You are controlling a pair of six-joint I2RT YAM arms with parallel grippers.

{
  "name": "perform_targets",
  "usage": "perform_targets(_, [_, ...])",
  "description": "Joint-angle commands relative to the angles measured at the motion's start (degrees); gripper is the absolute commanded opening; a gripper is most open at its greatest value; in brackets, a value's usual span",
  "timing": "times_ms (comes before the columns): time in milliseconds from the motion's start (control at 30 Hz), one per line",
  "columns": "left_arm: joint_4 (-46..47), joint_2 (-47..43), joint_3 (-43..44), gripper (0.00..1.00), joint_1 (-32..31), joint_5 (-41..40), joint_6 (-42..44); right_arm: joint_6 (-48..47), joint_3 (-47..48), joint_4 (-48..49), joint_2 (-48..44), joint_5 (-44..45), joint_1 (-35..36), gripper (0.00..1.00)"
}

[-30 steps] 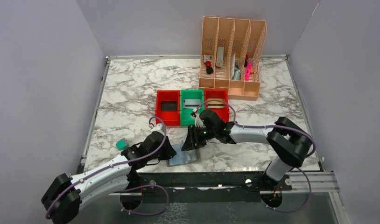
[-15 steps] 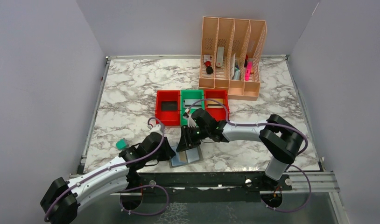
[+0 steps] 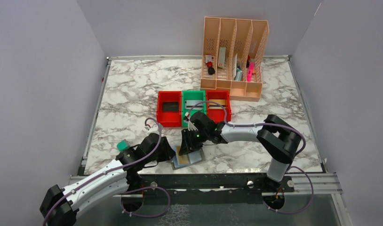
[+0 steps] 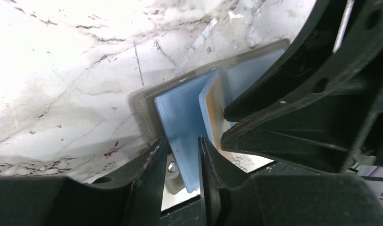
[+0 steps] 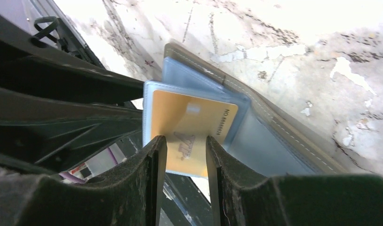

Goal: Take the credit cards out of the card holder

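- I am working on the pull-out step. The card holder [image 3: 192,160] is lying open on the table [image 3: 133,94], right at its near edge and just beside the black rail [image 3: 218,181]. A gold card [image 5: 194,117] is showing partly out of a blue pocket [image 4: 178,117] that is standing up off the holder.
- My left gripper [image 4: 180,143] is open over the left part of the holder, with that blue pocket just to the right of its fingers. The fingers are holding nothing, and from the wrist view I can see only the flat blue part of the holder beneath the gap.
- My right gripper [image 5: 185,141] is hanging over the card from the far side. Its jaws are partly spread, one finger over each side of the printed face, and nothing is being clamped between them.
- I am judging that the next move calls for the right fingers to close across the card's thickness at its free edge. They would then draw it out along the pocket's mouth while the left side pins the pocket down.
- Room is tight: the two grippers are crowding each other over the holder, almost touching.
- The near side is offering no margin, since a tug toward me could be dragging the holder off the edge.
- Bare marble is lying open to the right of the holder. The bins [image 3: 159,113] are standing near, just beyond the right gripper, and a teal block [image 3: 122,145] is sitting by the left arm, apart from the holder.
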Motion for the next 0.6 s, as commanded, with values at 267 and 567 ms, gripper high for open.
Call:
perform_targets(267, [-3.3,-4.4,3.1,0.36,-0.1,-3.5,-1.5,-2.3,1.0,-5.7,-2.0,7.7,0.3,0.45])
perform_targets(567, [1.7,-3.2,1.8,0.36,-0.1,1.4,0.7,0.8,-3.2,-2.8,-3.2,8.9,0.3,0.46])
